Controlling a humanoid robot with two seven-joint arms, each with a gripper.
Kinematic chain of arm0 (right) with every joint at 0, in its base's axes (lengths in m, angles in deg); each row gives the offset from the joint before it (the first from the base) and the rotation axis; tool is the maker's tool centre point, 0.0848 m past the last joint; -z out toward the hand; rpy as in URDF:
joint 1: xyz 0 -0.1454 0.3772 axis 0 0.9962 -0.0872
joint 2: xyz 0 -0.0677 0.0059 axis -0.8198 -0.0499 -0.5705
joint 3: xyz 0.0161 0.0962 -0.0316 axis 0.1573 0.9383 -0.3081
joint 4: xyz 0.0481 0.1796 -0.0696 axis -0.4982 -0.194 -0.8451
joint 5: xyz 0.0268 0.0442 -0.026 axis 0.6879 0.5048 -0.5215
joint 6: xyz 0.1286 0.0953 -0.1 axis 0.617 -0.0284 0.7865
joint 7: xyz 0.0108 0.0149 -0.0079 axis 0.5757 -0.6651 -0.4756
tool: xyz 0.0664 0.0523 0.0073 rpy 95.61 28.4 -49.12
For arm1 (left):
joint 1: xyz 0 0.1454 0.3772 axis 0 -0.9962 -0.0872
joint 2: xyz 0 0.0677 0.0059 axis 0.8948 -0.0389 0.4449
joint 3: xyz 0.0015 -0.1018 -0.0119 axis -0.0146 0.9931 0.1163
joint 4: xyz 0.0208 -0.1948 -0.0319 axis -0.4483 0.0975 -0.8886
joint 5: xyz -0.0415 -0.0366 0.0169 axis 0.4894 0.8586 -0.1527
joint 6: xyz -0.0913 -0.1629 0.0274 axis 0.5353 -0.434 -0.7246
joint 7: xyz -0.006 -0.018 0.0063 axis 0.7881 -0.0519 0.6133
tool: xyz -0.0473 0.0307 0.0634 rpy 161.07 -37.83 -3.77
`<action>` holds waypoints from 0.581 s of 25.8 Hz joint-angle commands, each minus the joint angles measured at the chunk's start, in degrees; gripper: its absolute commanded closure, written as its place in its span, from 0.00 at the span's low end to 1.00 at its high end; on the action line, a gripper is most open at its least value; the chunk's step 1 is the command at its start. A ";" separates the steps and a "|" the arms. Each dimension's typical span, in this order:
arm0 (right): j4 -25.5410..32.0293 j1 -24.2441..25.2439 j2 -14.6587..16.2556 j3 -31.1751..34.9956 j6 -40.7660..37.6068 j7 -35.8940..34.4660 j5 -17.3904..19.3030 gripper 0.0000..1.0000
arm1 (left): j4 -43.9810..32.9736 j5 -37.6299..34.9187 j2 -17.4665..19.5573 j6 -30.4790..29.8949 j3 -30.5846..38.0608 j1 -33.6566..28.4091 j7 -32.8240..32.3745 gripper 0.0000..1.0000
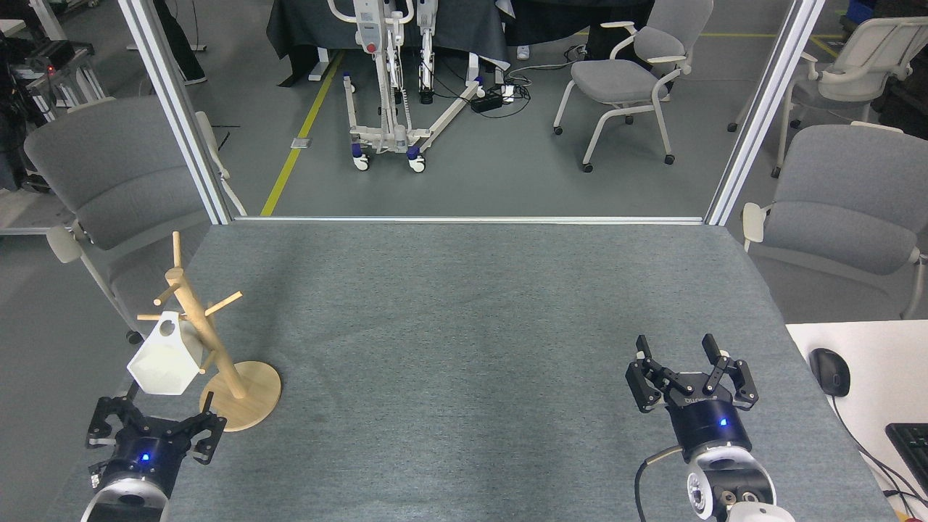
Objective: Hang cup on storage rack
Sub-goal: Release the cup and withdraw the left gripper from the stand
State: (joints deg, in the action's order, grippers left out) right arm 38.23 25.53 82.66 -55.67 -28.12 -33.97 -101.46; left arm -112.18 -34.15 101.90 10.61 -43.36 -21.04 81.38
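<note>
Hovering low at the table's near left, the left gripper is spread open and empty; the right gripper likewise gapes empty. Just beyond the left, the cup hangs tilted from a rack peg.

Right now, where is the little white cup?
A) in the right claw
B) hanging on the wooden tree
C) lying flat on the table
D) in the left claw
B: the cup hangs by its handle hole from a peg of the storage rack, and the left gripper sits below it with open, empty jaws.
</note>
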 commanded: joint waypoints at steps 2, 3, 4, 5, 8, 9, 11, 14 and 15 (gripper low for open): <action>3.92 2.47 -3.50 0.27 0.06 -0.10 -1.47 0.00 | 0.17 0.21 -2.27 -0.68 -0.21 -0.38 0.15 0.02; 4.79 3.17 -3.76 0.27 -0.03 -0.10 -1.47 0.00 | 0.00 0.21 -3.50 -0.85 -0.29 -1.17 0.24 0.02; 5.15 3.52 -4.38 0.27 -0.03 -0.10 -1.47 0.00 | -0.18 0.21 -4.90 -1.29 -0.38 -1.96 0.77 0.01; 5.15 3.52 -5.08 0.27 0.06 -0.18 -1.47 0.00 | -0.44 0.30 -6.48 -2.08 -0.47 -2.05 1.65 0.01; 5.23 3.43 -5.87 0.53 0.06 -0.18 -1.47 0.00 | -0.53 0.21 -14.04 -4.10 -0.65 -2.05 5.25 0.01; 5.23 3.43 -5.87 0.62 0.06 -0.18 -1.47 0.00 | -0.53 0.21 -16.59 -4.45 -0.73 -1.79 6.30 0.01; 4.97 3.52 -5.96 1.06 0.06 -0.18 -1.47 0.00 | -0.35 0.30 -20.37 -4.63 -1.00 -0.73 7.80 0.01; 4.79 3.78 -5.34 0.80 0.06 -0.18 -1.29 0.00 | -0.44 0.39 -21.43 -3.66 -4.95 2.08 8.24 0.01; 4.79 3.78 -5.26 0.88 0.06 -0.18 -1.29 0.00 | -0.44 0.74 -21.43 -3.14 -6.62 3.13 8.24 0.01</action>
State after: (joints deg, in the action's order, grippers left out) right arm 43.10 29.16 77.09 -54.87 -28.06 -34.14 -102.88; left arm -112.60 -33.81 82.23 6.43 -46.30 -20.43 88.98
